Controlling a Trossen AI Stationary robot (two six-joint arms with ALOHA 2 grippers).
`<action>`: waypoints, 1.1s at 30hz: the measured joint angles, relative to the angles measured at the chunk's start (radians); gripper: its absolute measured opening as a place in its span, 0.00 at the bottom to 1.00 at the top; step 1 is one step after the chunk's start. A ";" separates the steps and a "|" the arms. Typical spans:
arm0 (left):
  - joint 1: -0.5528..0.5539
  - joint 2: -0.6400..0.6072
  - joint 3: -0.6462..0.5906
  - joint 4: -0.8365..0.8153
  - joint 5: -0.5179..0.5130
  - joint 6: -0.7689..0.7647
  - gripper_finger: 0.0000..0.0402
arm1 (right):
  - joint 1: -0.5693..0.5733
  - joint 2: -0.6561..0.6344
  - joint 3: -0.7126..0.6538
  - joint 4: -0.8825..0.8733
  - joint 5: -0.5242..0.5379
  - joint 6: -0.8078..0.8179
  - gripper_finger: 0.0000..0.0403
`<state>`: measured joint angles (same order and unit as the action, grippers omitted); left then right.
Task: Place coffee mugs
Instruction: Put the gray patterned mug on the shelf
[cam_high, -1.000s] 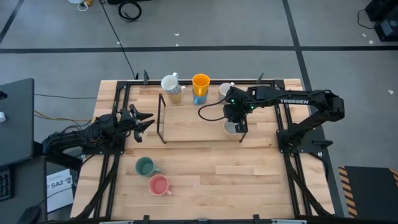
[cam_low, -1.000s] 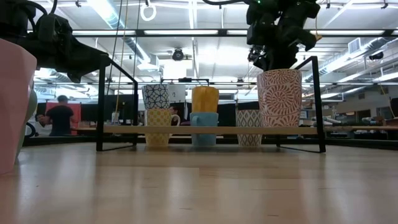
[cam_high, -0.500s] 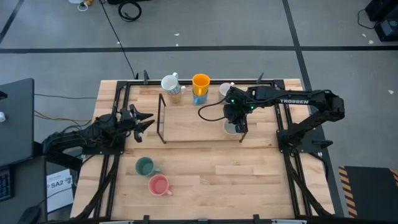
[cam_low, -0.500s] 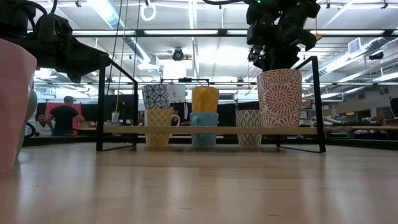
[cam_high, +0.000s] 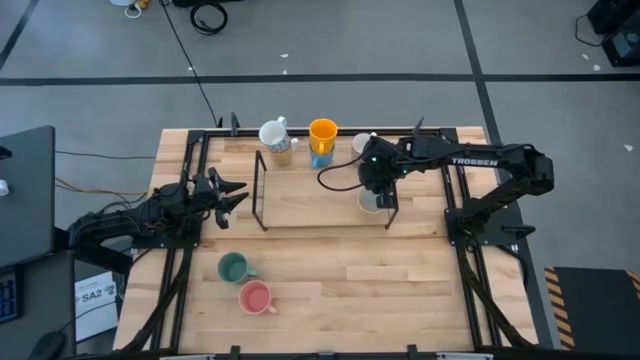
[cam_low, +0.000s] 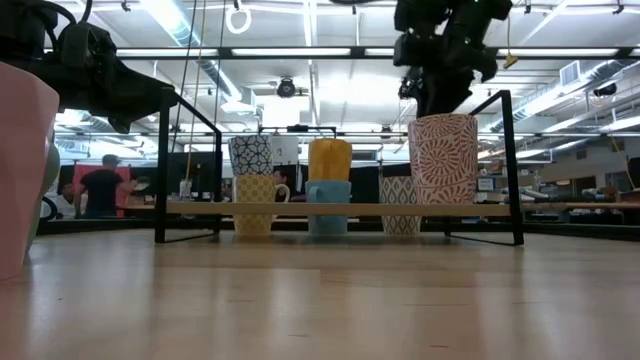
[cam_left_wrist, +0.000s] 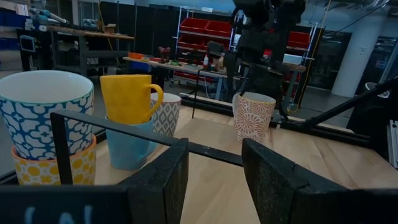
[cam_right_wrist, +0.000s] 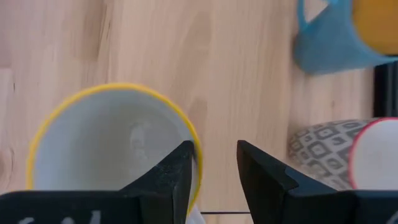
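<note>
- The right gripper (cam_high: 378, 197) is hanging straight over a white mug with a red-orange swirl pattern (cam_low: 444, 175), which is standing upright on the shelf (cam_high: 330, 275) at the right end of the black wire rack (cam_high: 262, 190).
- Its fingers (cam_right_wrist: 176, 174) are standing a little apart astride the mug's yellow rim, one inside and one outside; whether they are touching the wall I cannot tell.
- The left gripper (cam_high: 232, 195) is waiting with its fingers apart, raised at the left side of the table, pointing toward the rack.
- Along the far edge, an orange mug (cam_high: 322, 131) is sitting stacked on a blue mug (cam_left_wrist: 127, 149), a blue-patterned white mug (cam_left_wrist: 42, 112) is sitting on a yellow-patterned one (cam_low: 254, 205), and a grey-patterned mug (cam_right_wrist: 339, 152) is standing just right of the blue one.
- A green mug (cam_high: 234, 267) and a pink mug (cam_high: 256, 297) are standing upright on the near left part of the table, close together and well apart from both grippers.
</note>
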<state>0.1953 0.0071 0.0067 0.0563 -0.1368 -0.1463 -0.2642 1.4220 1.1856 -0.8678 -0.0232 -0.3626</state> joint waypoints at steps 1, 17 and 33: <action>0.000 0.000 0.000 0.000 0.000 0.000 0.39 | 0.000 0.000 0.015 -0.005 0.000 0.000 0.33; 0.000 0.000 0.000 0.000 0.000 0.000 0.39 | -0.087 -0.001 0.236 0.091 0.188 -0.121 0.33; 0.000 0.000 0.000 0.000 0.000 0.000 0.39 | -0.446 0.000 0.210 0.178 -0.099 0.012 0.33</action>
<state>0.1955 0.0071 0.0067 0.0563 -0.1371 -0.1463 -0.7102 1.4216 1.3957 -0.6897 -0.1219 -0.3502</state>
